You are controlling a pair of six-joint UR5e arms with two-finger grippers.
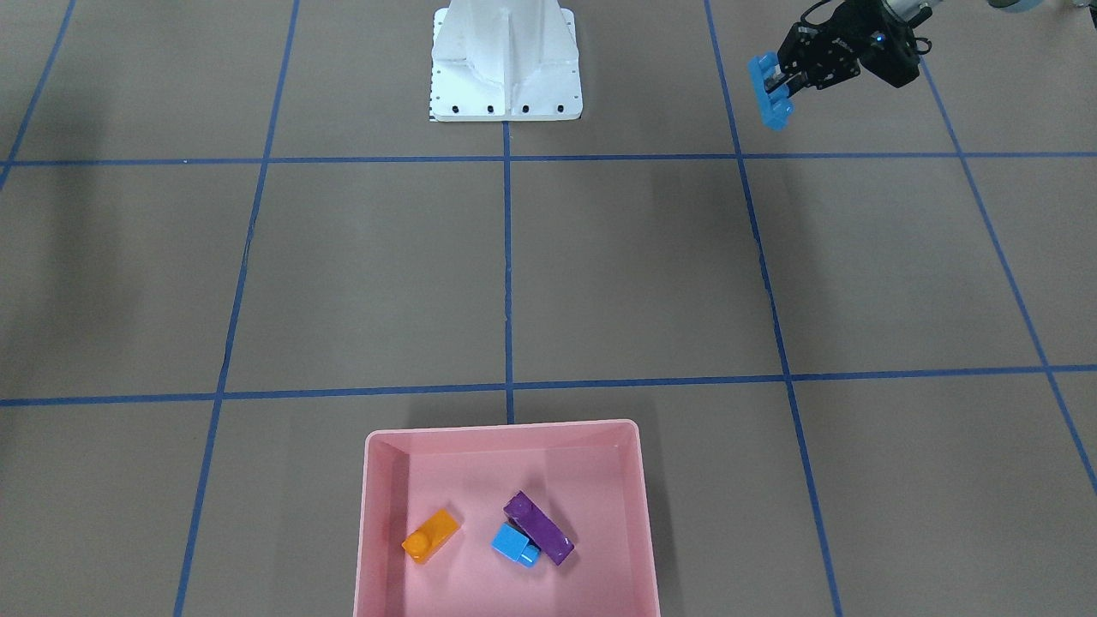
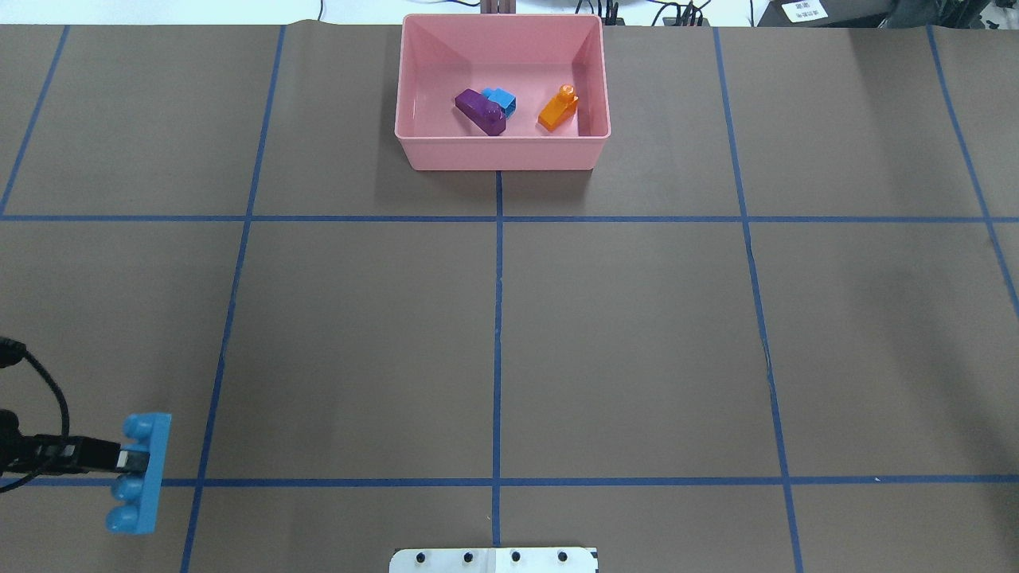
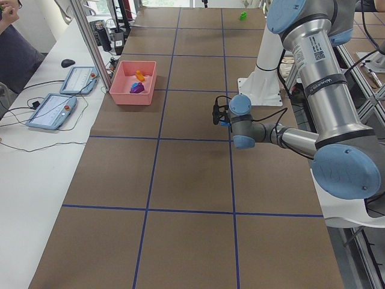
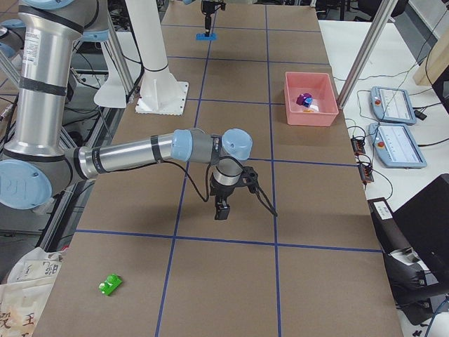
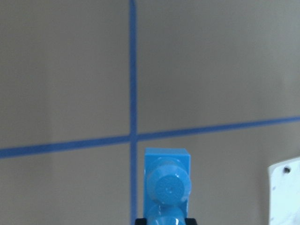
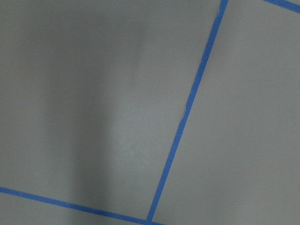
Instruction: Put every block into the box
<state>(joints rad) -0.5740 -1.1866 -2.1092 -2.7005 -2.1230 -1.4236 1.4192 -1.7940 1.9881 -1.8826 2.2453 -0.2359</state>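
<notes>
A: Front-facing view: left gripper point(image 1: 784, 86) pinched on the long blue four-stud glossy plastic brick point(image 1: 774, 94), apparently off the brown paper-covered table point(image 1: 634, 274), far right corner. Why grab it mid-length?
B: Balance for the carry, I'd judge. The shallow pink plastic box point(image 1: 501, 427) with rounded corners sits near centre. Inside it lie the orange one-stud brick point(image 1: 431, 535), the purple sloped brick point(image 1: 538, 527) and the small blue one-stud brick point(image 1: 514, 543), the last two touching.
A: Overhead: studs point back toward the wrist, and the box is far across the table from it.
B: Left side view adds the green two-stud brick point(image 3: 243, 16) at the far end, well apart from the box.
A: Right side view: right gripper point(image 4: 222, 210) points down over the table. Wide or narrow, cannot tell.
B: Left wrist view: round studs face the lens. Right wrist view: only table and blue tape lines point(image 6: 180, 122).
</notes>
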